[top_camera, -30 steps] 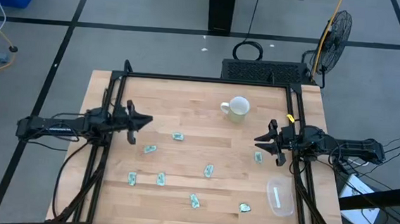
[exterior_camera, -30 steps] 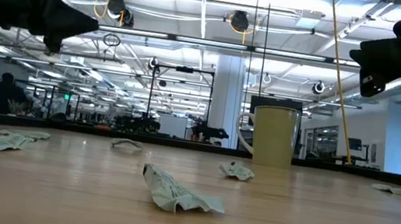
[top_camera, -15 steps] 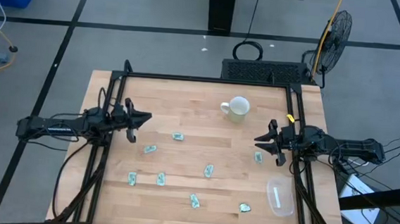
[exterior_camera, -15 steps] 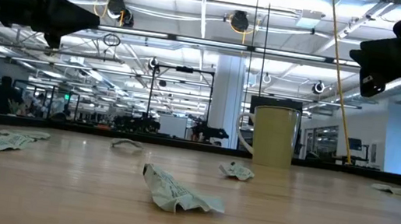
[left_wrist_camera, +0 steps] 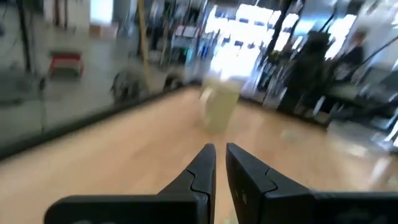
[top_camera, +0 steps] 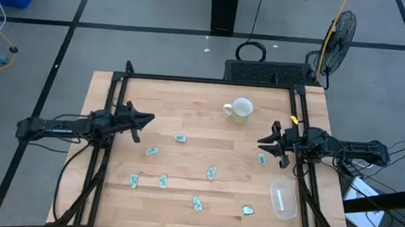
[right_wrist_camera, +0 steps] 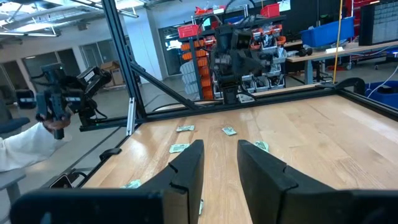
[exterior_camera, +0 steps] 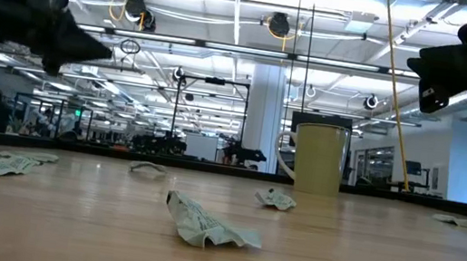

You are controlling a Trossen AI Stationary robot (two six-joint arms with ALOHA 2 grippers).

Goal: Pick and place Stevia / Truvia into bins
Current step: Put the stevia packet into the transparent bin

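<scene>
Several pale green and white sachets lie flat and scattered on the wooden table, among them one mid-table point(top_camera: 180, 138), one near the right gripper point(top_camera: 261, 159) and a crumpled one by the near edge point(exterior_camera: 202, 222). The clear tub point(top_camera: 283, 198) stands at the near right corner, holding nothing I can see. My left gripper point(top_camera: 151, 118) point(left_wrist_camera: 220, 149) hovers above the table's left side, its fingers a narrow gap apart. My right gripper point(top_camera: 260, 141) point(right_wrist_camera: 221, 146) hovers above the right side, open, just far of one sachet. Neither touches anything.
A white mug point(top_camera: 240, 110) point(exterior_camera: 319, 158) stands upright toward the far edge, right of centre. Black frame rails point(top_camera: 114, 107) run along the table's left, right and far sides. Bare wood lies between the sachets in the table's middle.
My left gripper has rolled about its wrist and sunk a little toward the table. The right gripper, the sachets, the mug and the tub have kept still.
</scene>
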